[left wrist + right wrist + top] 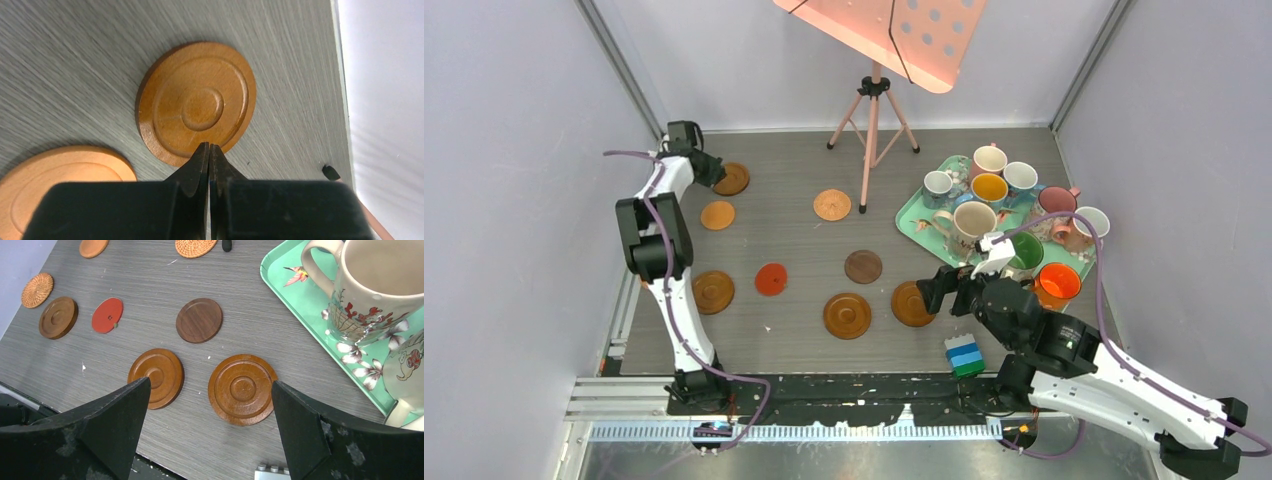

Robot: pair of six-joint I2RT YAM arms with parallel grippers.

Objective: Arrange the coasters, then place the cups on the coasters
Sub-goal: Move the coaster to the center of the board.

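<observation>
Left hand [209, 146] closed; right hand [210, 382] agape

A grey wood-grain tabletop [804, 190] fills the middle. Pale lavender-white panels close it in: a left wall [504, 200] at 9 o'clock, a back wall [744, 60] at 12 and a right wall [1194, 120] at 3. Aluminium posts [619, 60] mark the far corners at 11 and 1. At 12 o'clock a pink tripod stand [871, 120] stands on the tabletop, carrying a tilted pink perforated panel [894, 30]. A ribbed metal rail [824, 430] runs along the 6 o'clock edge. The light is soft and even.
</observation>
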